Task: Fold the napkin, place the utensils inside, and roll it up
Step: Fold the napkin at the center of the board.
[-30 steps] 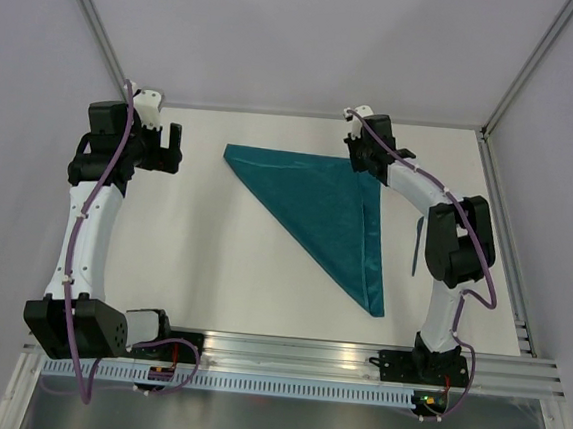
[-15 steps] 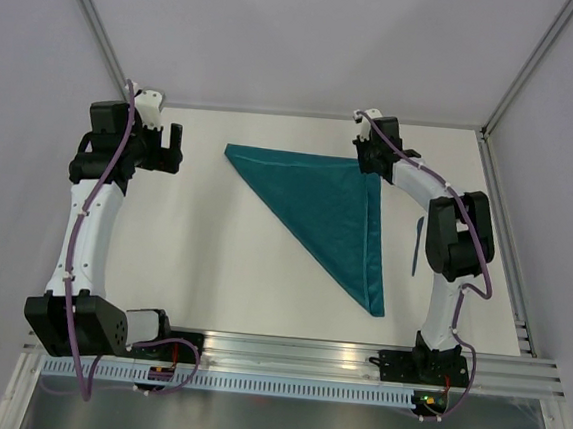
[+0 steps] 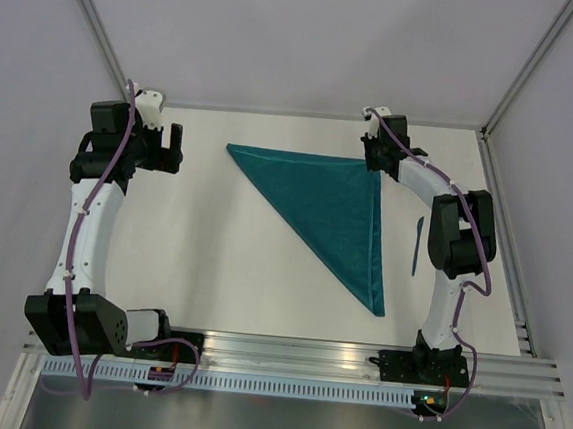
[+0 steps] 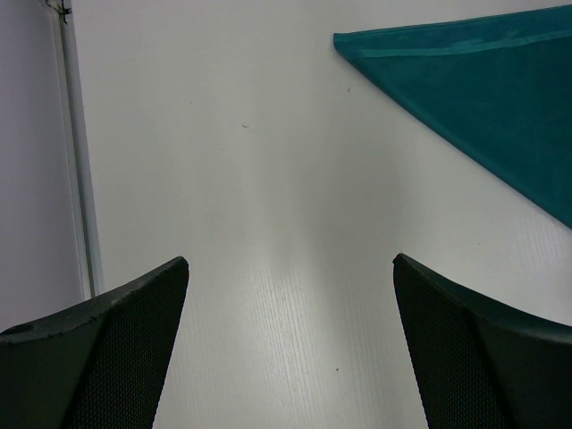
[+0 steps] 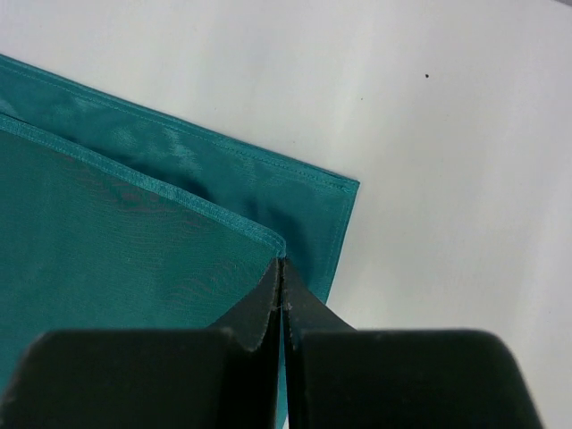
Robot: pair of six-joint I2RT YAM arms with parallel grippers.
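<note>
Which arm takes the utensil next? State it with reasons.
Right: the utensil lies beside its arm, across the napkin from the open left gripper. The right gripper, shut on the napkin corner, must release first.

**Soft, even light throughout**

Bright diffuse light is washing the white desk [image 3: 212, 258], leaving faint shadows. A pale sheen is streaking ahead of the left gripper [image 4: 290, 259]; the napkin [image 5: 134, 214] is glinting beyond the right gripper's [image 5: 282, 268] blurred tips.

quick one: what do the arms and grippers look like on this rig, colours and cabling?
The left arm and right arm have white links, black joint housings and a purple cable running along each. The left gripper and right gripper are black; the fingers carry a fine mesh texture.
</note>
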